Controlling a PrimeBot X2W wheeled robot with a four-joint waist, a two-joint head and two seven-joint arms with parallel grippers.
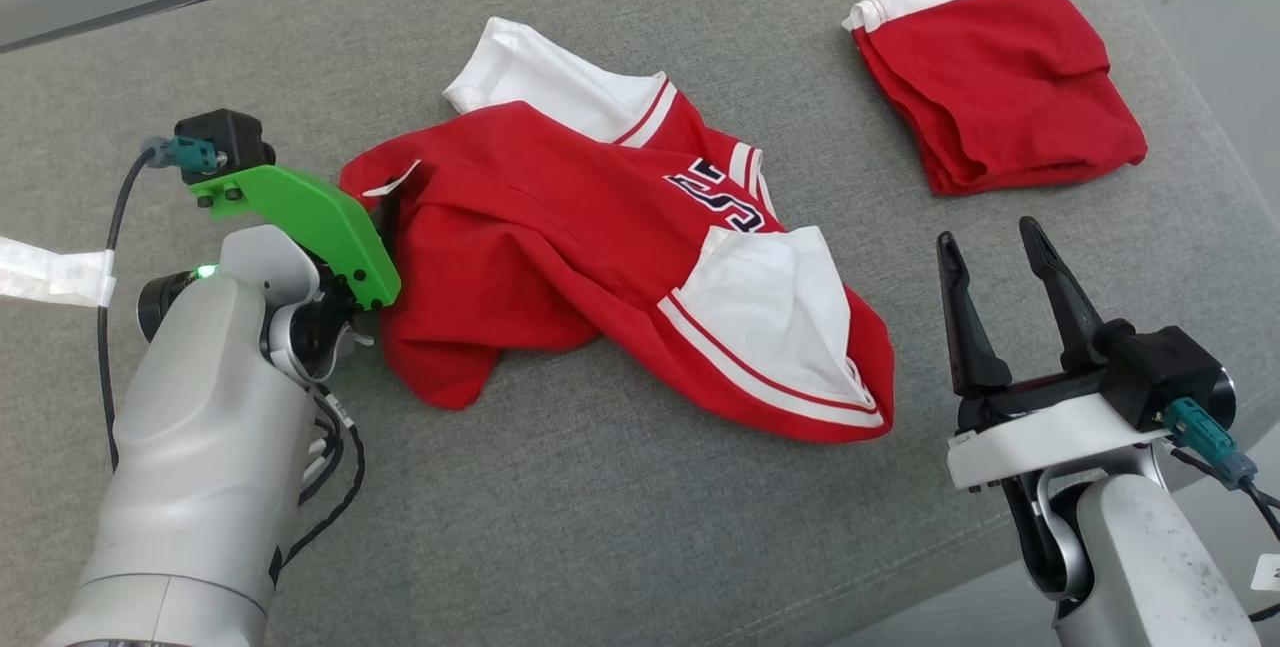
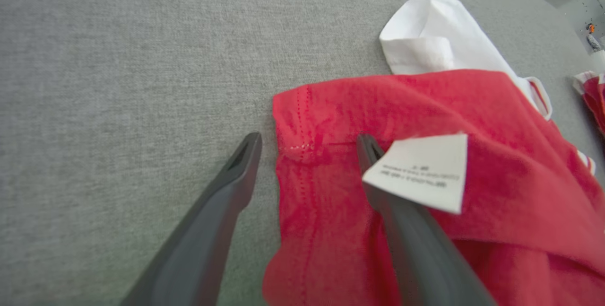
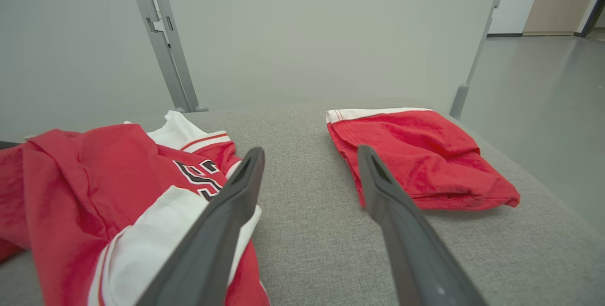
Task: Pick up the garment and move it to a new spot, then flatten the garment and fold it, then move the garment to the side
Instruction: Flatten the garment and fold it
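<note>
Left wrist view: the left gripper (image 2: 309, 140) stands wide open, its two dark fingers angled down at the grey woven fabric surface (image 2: 118, 83). The crumpled red-and-white jersey garment (image 2: 496, 164) lies with its stitched red corner between the fingers. One finger rests over bare grey cloth just beside the hem. The other lies across the red fabric, its tip partly covered by a white printed care label (image 2: 420, 173). Nothing is pinched. A white sleeve sticks out at the far end of the garment. Head view: the garment lies mid-surface, bunched, with dark lettering half hidden in a fold and a white sleeve with red stripes nearest the robot. The left arm reaches in from the lower left, its bright green plastic mount (image 1: 300, 217) tilted over the garment's left edge and hiding the fingers. The right gripper (image 1: 988, 232) stands at lower right, fingers upright and spread, clear of the garment and holding nothing. A folded red cloth with a white band (image 1: 1000, 77) lies at the far right, well apart from the garment. Right wrist view: the open right fingers point level along the surface. The striped white sleeve sits just beside the left-of-view finger, and the folded cloth lies beyond the other. Grey metal posts (image 3: 163, 41) and a pale wall stand behind.
</note>
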